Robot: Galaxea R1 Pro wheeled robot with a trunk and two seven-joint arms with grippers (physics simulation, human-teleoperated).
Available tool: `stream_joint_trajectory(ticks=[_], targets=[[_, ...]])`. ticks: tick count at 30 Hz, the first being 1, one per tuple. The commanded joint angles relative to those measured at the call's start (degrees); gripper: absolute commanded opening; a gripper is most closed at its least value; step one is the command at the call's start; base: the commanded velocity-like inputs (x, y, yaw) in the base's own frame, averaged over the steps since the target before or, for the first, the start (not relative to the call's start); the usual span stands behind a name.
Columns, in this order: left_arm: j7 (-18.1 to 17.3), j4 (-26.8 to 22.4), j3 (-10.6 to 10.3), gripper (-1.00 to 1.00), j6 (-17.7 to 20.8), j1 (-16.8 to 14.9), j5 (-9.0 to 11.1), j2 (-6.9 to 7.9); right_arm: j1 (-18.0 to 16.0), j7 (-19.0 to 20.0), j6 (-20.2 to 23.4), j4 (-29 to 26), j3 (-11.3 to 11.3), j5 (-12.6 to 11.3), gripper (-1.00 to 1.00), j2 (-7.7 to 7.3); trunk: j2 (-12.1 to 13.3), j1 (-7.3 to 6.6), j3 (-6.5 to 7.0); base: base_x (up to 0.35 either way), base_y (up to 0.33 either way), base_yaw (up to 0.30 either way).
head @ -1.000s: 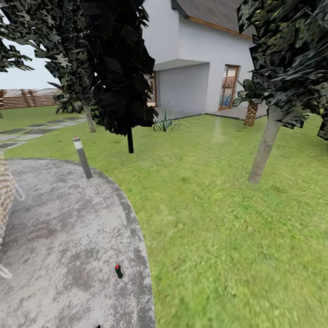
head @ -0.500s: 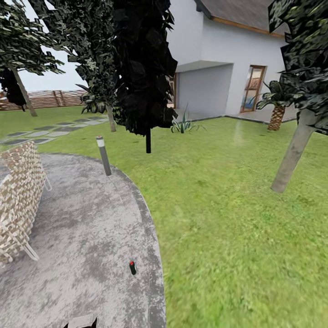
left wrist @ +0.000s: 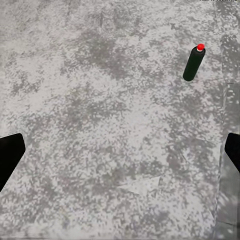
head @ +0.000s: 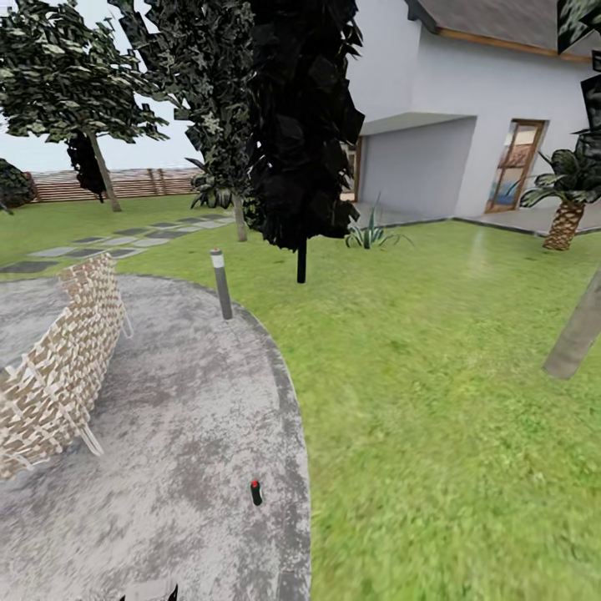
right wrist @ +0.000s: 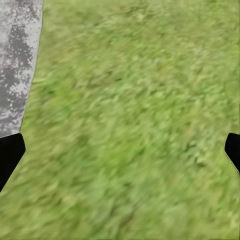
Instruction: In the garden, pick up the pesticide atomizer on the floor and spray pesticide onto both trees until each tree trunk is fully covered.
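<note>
Upright, the red-capped dark pesticide atomizer (head: 256, 492) (left wrist: 194, 62) stands near the floor's (head: 167, 434) curved edge; both jaws gape empty.

atomizer (head: 256, 492) upright on concrete floor (head: 167, 467)

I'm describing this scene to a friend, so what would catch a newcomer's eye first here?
Probably the near-black cone-shaped tree standing on the lawn in front of the white house. Next, the small red-capped pesticide atomizer upright on the grey paving near its curved edge, and the woven wicker chair at the left.
</note>
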Motion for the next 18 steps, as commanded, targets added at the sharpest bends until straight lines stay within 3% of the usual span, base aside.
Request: stream_joint_trajectory(ticks=[1, 18], targets=[[0.0, 0.0, 0.0, 1.0, 0.0, 0.0, 0.0, -0.02, 0.0, 0.0, 0.0, 0.0, 0.0, 0.0, 1.0, 0.0, 0.0, 0.0, 0.05, 0.094, -0.259, 0.268], [0.0, 0.0, 0.0, 1.0, 0.0, 0.0, 0.2, -0.09, 0.0, 0.0, 0.0, 0.0, -0.1, 0.0, 1.0, 0.0, 0.0, 0.0, 0.83, 0.095, -0.261, 0.268]])
